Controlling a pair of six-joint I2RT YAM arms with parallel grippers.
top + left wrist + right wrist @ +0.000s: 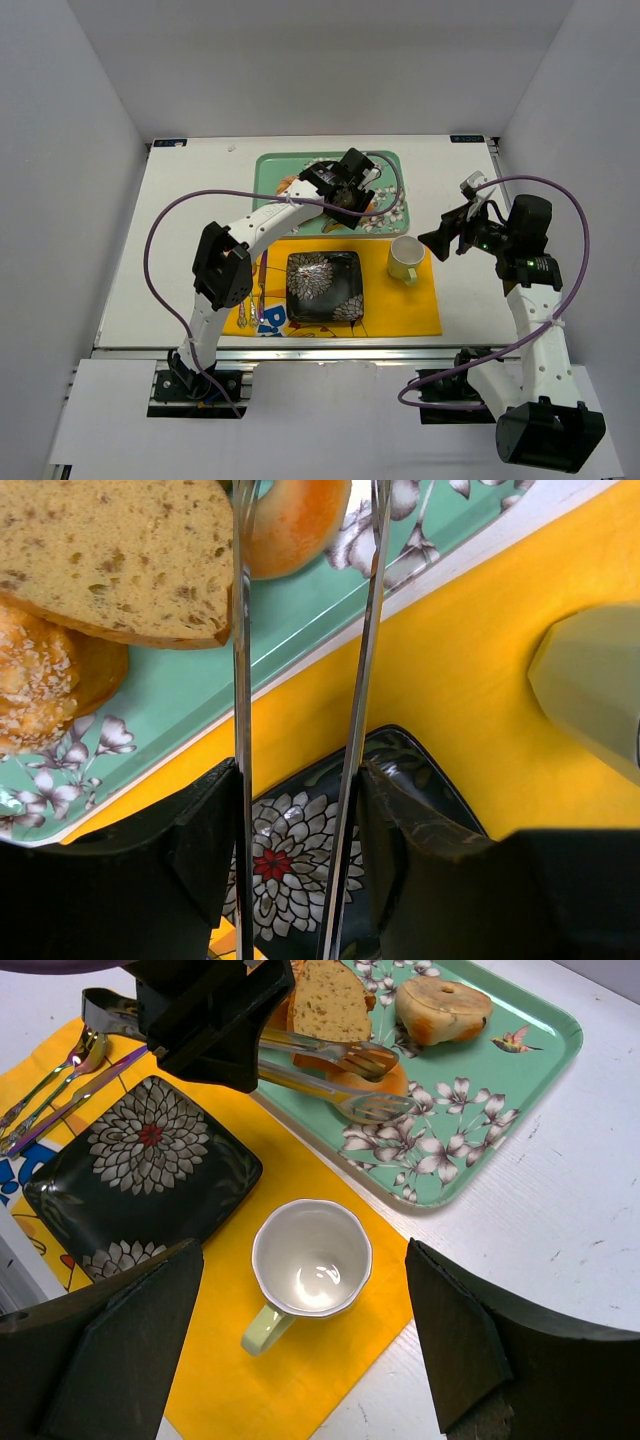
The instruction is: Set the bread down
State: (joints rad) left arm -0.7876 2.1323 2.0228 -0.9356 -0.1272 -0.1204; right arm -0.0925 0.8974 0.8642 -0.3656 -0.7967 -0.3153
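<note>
The plate (325,287) lies on the yellow mat (420,310) nearest the bases, the cup (405,260) to its right. The right gripper (440,240) hangs near the cup, jaws wide apart and holding nothing. Farther back, the left gripper (298,780) clamps tongs (375,1108), whose arms straddle the bread (298,520) at the green tray (268,165); whether it is lifted I cannot tell.

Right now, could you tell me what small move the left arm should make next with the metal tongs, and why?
Probably squeeze the left gripper a little further so the metal tongs pinch the small golden-orange ring bun. Their two arms flank the bun, which lies on the green floral tray and has not yet gone to the black square floral plate.
</note>
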